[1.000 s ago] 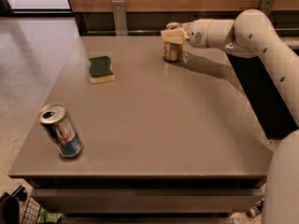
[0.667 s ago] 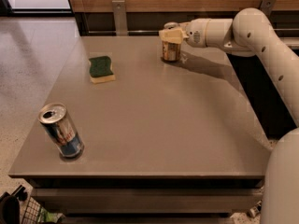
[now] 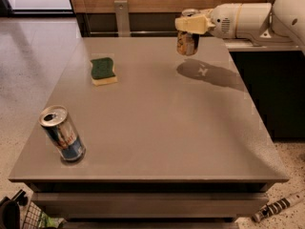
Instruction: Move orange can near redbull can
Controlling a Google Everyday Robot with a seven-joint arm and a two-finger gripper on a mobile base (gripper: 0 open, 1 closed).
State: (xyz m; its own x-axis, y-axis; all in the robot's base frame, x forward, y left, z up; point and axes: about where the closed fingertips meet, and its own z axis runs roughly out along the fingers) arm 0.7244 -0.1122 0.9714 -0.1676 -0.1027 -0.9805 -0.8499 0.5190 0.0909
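Gripper [image 3: 188, 26] jaws closed around orange can [image 3: 187, 45] top, can hanging clear above table [image 3: 167, 128]. Redbull can [image 3: 63, 133] sits well apart from jaws, near-left corner.

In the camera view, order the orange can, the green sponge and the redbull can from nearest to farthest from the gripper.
1. orange can, held in the gripper, far right side.
2. green sponge, far left part.
3. redbull can, near left corner.
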